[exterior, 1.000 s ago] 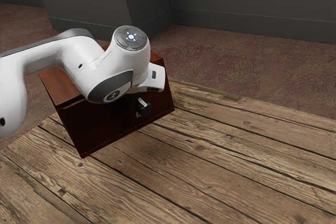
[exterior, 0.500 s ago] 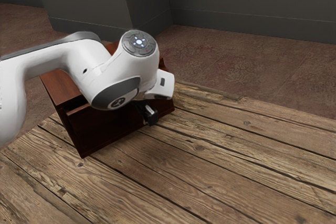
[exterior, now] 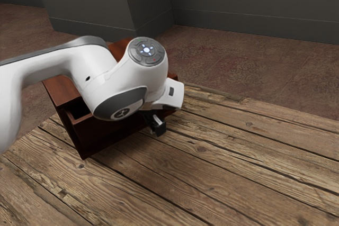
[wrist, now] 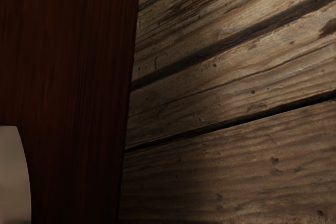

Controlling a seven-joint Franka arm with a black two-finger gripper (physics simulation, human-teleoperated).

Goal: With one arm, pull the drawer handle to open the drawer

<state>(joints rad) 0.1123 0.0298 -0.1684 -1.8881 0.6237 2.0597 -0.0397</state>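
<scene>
- the arm (exterior: 53, 72) is cut off by the exterior view's left edge.
- much of the drawer (exterior: 98, 130) front is covered by the arm's white hand, and what is held at the gripper (exterior: 158, 126) cannot be told.
- in the wrist view, a dark wood panel (wrist: 68, 77) and a pale shape (wrist: 13, 177) are cut off by the edges; the pale shape cannot be identified.

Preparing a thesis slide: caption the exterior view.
Franka arm's hand at the front of a dark wooden drawer, partly pulled out of its cabinet on a plank table.
</scene>
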